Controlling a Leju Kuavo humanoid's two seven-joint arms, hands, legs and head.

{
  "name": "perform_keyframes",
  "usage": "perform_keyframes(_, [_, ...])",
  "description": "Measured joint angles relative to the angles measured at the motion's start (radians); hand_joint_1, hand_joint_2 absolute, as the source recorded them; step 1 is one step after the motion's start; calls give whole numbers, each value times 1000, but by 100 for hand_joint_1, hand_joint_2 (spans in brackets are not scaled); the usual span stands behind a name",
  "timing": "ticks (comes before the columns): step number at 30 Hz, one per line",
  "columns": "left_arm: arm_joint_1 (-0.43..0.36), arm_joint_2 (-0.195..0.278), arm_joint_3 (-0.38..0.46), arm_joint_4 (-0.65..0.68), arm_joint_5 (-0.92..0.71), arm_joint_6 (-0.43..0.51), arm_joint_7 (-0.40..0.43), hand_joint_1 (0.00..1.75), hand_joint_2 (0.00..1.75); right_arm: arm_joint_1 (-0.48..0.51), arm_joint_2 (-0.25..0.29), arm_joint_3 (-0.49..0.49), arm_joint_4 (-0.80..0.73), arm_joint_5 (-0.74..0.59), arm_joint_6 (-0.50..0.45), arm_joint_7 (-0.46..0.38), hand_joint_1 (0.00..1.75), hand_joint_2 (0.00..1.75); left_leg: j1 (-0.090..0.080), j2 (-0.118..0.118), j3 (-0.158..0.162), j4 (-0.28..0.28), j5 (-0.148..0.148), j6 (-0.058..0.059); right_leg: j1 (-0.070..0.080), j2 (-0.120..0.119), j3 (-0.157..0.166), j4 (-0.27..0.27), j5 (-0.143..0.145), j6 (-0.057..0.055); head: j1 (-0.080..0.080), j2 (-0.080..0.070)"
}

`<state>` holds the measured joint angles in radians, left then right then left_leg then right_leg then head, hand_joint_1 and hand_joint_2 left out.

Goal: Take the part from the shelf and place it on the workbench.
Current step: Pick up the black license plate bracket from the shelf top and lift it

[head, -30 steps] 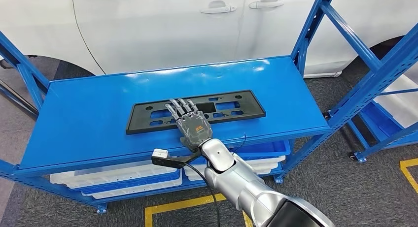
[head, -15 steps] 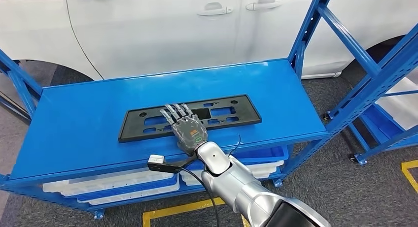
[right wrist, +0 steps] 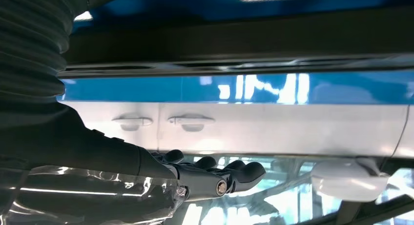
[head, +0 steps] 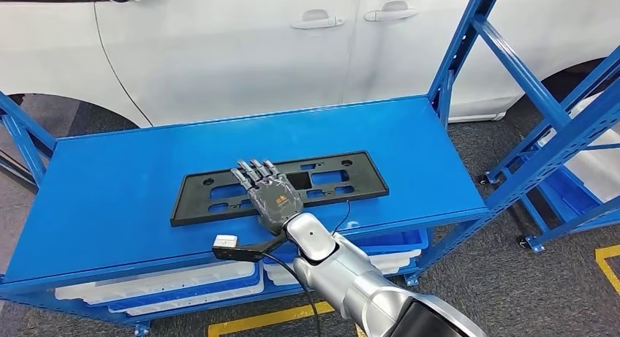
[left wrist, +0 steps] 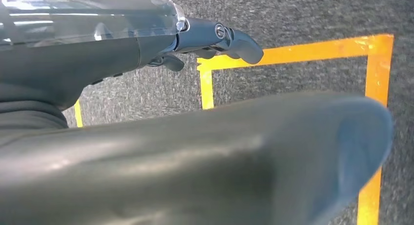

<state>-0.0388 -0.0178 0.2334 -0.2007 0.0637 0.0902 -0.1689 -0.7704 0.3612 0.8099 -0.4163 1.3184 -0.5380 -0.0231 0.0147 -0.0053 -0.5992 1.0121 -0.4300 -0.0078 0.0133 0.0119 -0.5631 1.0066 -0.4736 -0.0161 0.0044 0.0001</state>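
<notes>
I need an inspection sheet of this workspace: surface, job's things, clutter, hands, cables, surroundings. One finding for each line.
Surface: blue shelf top, glossy.
Job's things: black part lies flat on the shelf top, long side toward the robot.
Clutter: nothing seen on the shelf top.
Hands: right hand palm down over the part's middle, fingers apart; contact cannot be told. Left hand hangs over the floor, holds nothing.
Cables: black cable runs along the right wrist from a small white-topped camera.
Surroundings: white car behind the shelf; white trays on the lower level; yellow floor lines.
</notes>
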Motion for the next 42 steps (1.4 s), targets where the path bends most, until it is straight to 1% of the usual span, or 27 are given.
perform_keyframes(2, [1,0,0,0,0,2,-1,0,0,-5,0,11,-2,-23,23,8,146,175,5,1,5,-6,0,9,-1,-1,-12,30,-22,11,1,0])
perform_keyframes(3, [1,0,1,0,0,2,-2,0,0,-8,0,19,-2,-35,36,14,174,175,7,2,8,-9,-1,13,-3,-2,-33,74,-46,17,2,0])
perform_keyframes(5, [0,0,1,0,-1,3,-4,0,0,-11,-1,34,-1,-59,60,27,175,175,7,3,9,-9,-4,19,-9,-3,-105,213,-103,25,5,0])
perform_keyframes(6, [0,0,2,0,-1,3,-6,0,0,-11,-1,41,-1,-69,68,33,175,175,6,2,10,-9,-5,20,-13,-3,-139,271,-117,28,5,0])
perform_keyframes(7, [0,0,2,0,-1,3,-7,0,0,-11,-1,48,1,-78,72,40,175,175,7,2,12,-9,-7,21,-16,-3,-160,299,-114,29,5,0])
perform_keyframes(8, [1,0,2,0,-1,2,-8,0,0,-12,-1,54,2,-85,73,47,175,175,7,1,15,-8,-10,20,-18,-4,-160,283,-89,29,5,0])
perform_keyframes(10, [1,0,2,0,-2,1,-11,0,0,-17,-2,64,7,-92,71,60,175,175,7,-1,25,-8,-16,16,-20,-6,-109,154,-7,24,5,0])
perform_keyframes(11, [1,0,2,0,-3,0,-12,0,0,-21,-2,68,10,-93,69,65,175,175,5,-1,29,-7,-20,12,-18,-6,-79,86,22,20,5,0])
perform_keyframes(12, [1,0,2,0,-3,0,-14,0,0,-25,-2,71,13,-94,68,68,175,175,4,-2,30,-7,-23,7,-16,-7,-59,39,37,16,4,0])
perform_keyframes(14, [0,1,2,0,-4,-1,-18,0,0,-30,-2,77,19,-94,66,72,175,175,2,-1,29,-7,-25,-4,-10,-5,-48,11,35,10,3,0])
perform_keyframes(17, [-1,3,5,0,-4,-2,-22,0,0,-34,-1,80,26,-93,65,79,175,175,6,1,26,7,-41,-22,-13,-4,-40,-2,37,-5,2,0])
perform_keyframes(19, [-1,4,8,0,-3,-2,-23,0,0,-36,-1,83,29,-91,65,82,175,175,8,1,-11,93,-91,-28,-16,-6,-32,-9,38,-14,0,0])
perform_keyframes(21, [0,5,13,0,-3,-2,-24,0,0,-37,-1,89,33,-87,65,84,175,175,8,1,-78,225,-144,-32,-13,-7,-30,-9,35,-19,-1,0])
perform_keyframes(22, [1,6,15,0,-3,-2,-24,0,0,-36,-1,92,35,-85,65,85,175,175,8,1,-102,266,-149,-33,-11,-7,-29,-9,34,-20,-1,0])
perform_keyframes(23, [1,7,17,0,-2,-2,-24,0,0,-36,-1,96,36,-83,65,86,175,175,8,1,-108,269,-135,-33,-10,-6,-26,-8,32,-21,-1,0])
perform_keyframes(24, [2,8,18,0,-2,-3,-25,0,0,-36,-1,99,37,-81,65,88,175,175,8,1,-95,233,-103,-32,-9,-5,-22,-7,29,-20,-1,0])
perform_keyframes(25, [2,8,18,0,-2,-4,-26,0,0,-36,0,102,37,-80,65,90,175,175,8,1,-65,166,-61,-29,-9,-5,-17,-6,26,-19,-1,0])
perform_keyframes(27, [1,9,19,0,-2,-6,-29,0,0,-38,0,105,38,-77,65,95,175,175,5,1,-8,44,-11,-21,-5,-4,-12,-2,18,-12,0,0])
perform_keyframes(28, [0,9,19,0,-2,-6,-32,0,0,-40,0,106,38,-77,64,97,175,175,3,0,6,12,-5,-16,-3,-3,-14,0,16,-8,0,0])
perform_keyframes(32, [0,9,20,0,-5,-19,-57,0,0,-47,0,108,39,-81,54,101,175,175,4,1,11,-5,-6,5,-3,-3,-21,15,5,10,2,0])
perform_keyframes(34, [0,10,20,0,-10,-32,-88,0,0,-51,-1,108,41,-85,46,98,175,175,7,3,13,-9,-3,15,-7,-4,-56,93,-42,22,6,0])
perform_keyframes(36, [0,10,20,0,-13,-42,-118,0,0,-53,-2,108,46,-88,38,93,175,175,6,3,12,-9,-3,19,-13,-5,-125,233,-102,31,8,0])
perform_keyframes(37, [0,10,20,0,-13,-47,-128,0,0,-52,-3,108,49,-88,35,90,175,175,6,3,12,-9,-4,20,-16,-5,-152,285,-115,33,8,0])
perform_keyframes(38, [1,10,20,0,-13,-52,-136,0,0,-52,-4,108,51,-88,32,87,175,175,6,2,12,-8,-4,20,-18,-5,-163,301,-109,34,8,0])
perform_keyframes(39, [1,10,20,0,-13,-58,-141,0,0,-53,-4,108,53,-88,30,84,175,175,6,2,13,-8,-5,19,-19,-6,-154,275,-84,34,8,0])
perform_keyframes(41, [1,9,20,0,-13,-70,-152,0,0,-57,-4,107,55,-89,22,78,175,175,6,0,15,-6,-7,16,-19,-6,-91,135,-11,26,8,0])
perform_keyframes(42, [1,9,20,0,-13,-77,-157,0,0,-61,-4,106,55,-90,16,75,175,175,4,0,15,-5,-9,12,-17,-6,-61,70,13,21,8,0])
